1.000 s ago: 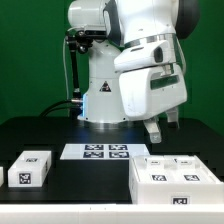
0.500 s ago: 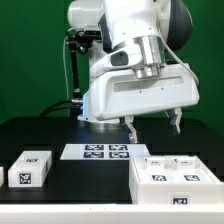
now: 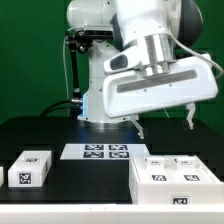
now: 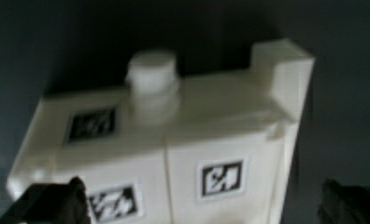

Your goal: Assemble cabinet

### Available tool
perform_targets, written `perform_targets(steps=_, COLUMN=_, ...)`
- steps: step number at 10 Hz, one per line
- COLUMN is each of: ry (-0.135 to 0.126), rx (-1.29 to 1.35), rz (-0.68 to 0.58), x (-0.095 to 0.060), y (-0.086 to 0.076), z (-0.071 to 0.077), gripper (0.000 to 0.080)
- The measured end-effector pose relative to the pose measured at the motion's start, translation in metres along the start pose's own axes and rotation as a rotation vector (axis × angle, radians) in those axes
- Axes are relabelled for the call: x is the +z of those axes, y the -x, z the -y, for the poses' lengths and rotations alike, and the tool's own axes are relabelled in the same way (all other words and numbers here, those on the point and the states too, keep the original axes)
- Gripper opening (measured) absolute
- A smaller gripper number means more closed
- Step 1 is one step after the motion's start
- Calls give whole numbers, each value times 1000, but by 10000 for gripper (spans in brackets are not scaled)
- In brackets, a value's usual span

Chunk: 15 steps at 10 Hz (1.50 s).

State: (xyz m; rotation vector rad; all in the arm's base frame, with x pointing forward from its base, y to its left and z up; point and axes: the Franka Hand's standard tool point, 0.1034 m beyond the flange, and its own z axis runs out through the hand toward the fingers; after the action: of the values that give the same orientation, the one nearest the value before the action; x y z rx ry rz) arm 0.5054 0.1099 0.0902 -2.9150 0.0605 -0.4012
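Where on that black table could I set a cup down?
Bare table lies between the small white block and the cabinet, nearer the camera than the marker board. The exterior view's right is crowded: the open gripper hangs above the cabinet.

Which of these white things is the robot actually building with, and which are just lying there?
Belongs to the job: cabinet body; small white tagged block, probably a loose part; open gripper above the body.
Just there: marker board, flat on the black table.

Tool (image 3: pixel 166 123) above cabinet (image 3: pixel 175 172), marker board (image 3: pixel 98 151) beside
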Motion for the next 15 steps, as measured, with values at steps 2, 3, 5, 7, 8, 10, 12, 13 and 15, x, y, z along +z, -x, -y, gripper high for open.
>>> perform_targets(steps=2, ry=4, rx=-58, rz=-9, x=0, y=-7, z=-5, gripper=649)
perform_targets(steps=3, ry=4, rx=-61, rz=-13, x=0, y=-6, z=-4, gripper=649)
perform_targets(steps=5, ry=12, rx=-64, rz=-38, x=8, y=10, z=-9, gripper=649)
perform_targets(steps=7, ry=22, rx=-36, rz=-166, x=10, y=13, z=-6, gripper=649)
perform_targets(steps=8, ry=24, rx=-32, rz=-180, x=17, y=24, z=-9, gripper=649)
perform_targets(steps=10, ry=22, rx=-33, rz=-115, x=23, y=30, z=-9, gripper=649)
perform_targets(steps=12, ry=25, rx=-43, rz=-113, x=27, y=33, z=-11, gripper=649)
perform_targets(steps=13, ry=45, rx=-52, rz=-98, x=34, y=37, z=-15, gripper=649)
perform_targets(steps=15, ry=84, rx=-109, rz=-118, x=39, y=31, z=-19, gripper=649)
